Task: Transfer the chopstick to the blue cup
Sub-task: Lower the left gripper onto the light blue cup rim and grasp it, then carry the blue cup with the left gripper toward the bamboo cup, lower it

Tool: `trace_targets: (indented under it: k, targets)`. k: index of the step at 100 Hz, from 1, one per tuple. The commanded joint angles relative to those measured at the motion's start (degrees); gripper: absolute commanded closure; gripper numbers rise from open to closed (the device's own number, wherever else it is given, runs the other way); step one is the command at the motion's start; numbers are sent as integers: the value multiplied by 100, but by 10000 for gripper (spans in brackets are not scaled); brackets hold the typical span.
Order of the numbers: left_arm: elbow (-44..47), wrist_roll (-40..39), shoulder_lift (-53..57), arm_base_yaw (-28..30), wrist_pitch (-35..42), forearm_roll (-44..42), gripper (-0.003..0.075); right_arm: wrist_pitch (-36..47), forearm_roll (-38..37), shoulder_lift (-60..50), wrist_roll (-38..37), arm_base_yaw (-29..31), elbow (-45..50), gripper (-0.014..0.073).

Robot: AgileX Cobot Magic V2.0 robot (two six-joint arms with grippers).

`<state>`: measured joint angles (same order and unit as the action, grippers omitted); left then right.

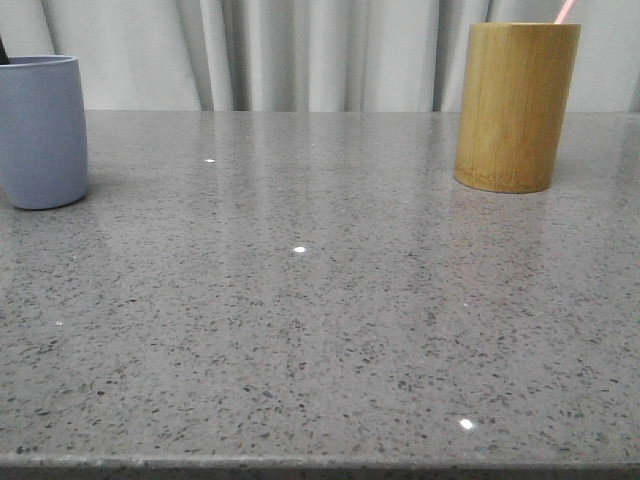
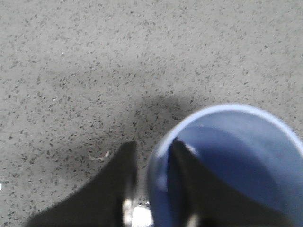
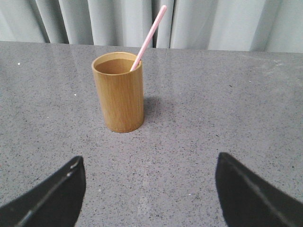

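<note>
The blue cup (image 1: 40, 130) stands at the table's far left. In the left wrist view my left gripper (image 2: 151, 151) straddles the blue cup's (image 2: 236, 156) rim. One finger is inside the cup and the other is outside, with a thin strip of table showing between it and the wall. A pale pink chopstick (image 3: 149, 35) leans in the tan bamboo holder (image 3: 119, 92). Only its tip (image 1: 566, 10) shows in the front view, above the holder (image 1: 515, 105). My right gripper (image 3: 150, 165) is wide open and empty, well short of the holder.
The grey speckled table (image 1: 320, 330) runs back to pale curtains (image 1: 300, 50). Its front edge (image 1: 320, 465) is near the camera. Neither arm shows in the front view apart from a dark sliver (image 1: 3, 50) above the cup.
</note>
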<state>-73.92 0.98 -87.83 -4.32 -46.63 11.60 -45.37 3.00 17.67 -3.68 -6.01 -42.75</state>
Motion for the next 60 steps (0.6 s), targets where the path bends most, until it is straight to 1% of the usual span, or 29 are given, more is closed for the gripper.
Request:
trace_targets:
  k: [1,9,23,43,60]
  targets:
    - [-230,30,188,0,242,182,736,448,1,115,48,19,-183,25]
    - [-322,142,188,-30,47,236,739,448,1,115,48,19,-183,25]
    - [-719,142,188,-311,-256,246,739,460,1,115,48,19,-183,25]
    - [-1549,154,-75,-1100,-722,180,739,460,1,115,48,19,-183,25]
    - [-2235,154,-547,-1739,-808,48,739,460,1,115,48,19,-183,25]
